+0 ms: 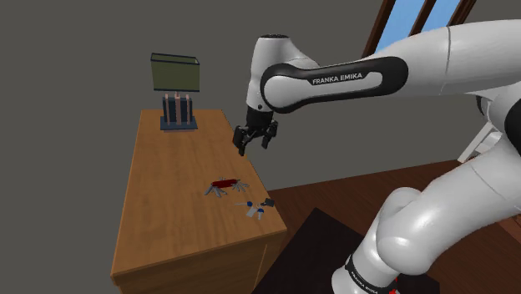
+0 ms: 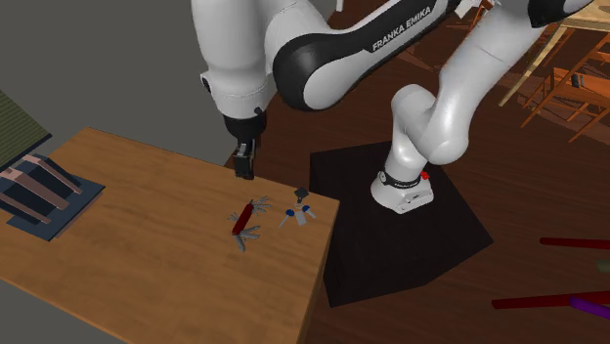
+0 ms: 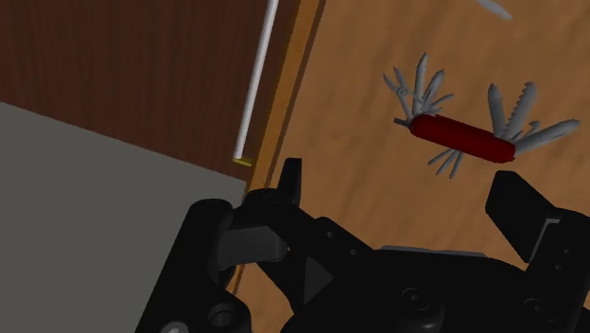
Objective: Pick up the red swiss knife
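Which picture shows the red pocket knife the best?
The wrist view: the red knife is close up, with grey tools fanned out at both ends. The shoulder and second exterior views show it small, lying on the wooden table.

A wooden table [image 1: 167,225] carries a red swiss knife [image 1: 224,185] with its blades fanned out, lying near one long edge. A small bunch of keys with blue heads and a black fob lies just beside it, and a lamp [image 1: 177,92] with an olive shade stands at the far end.
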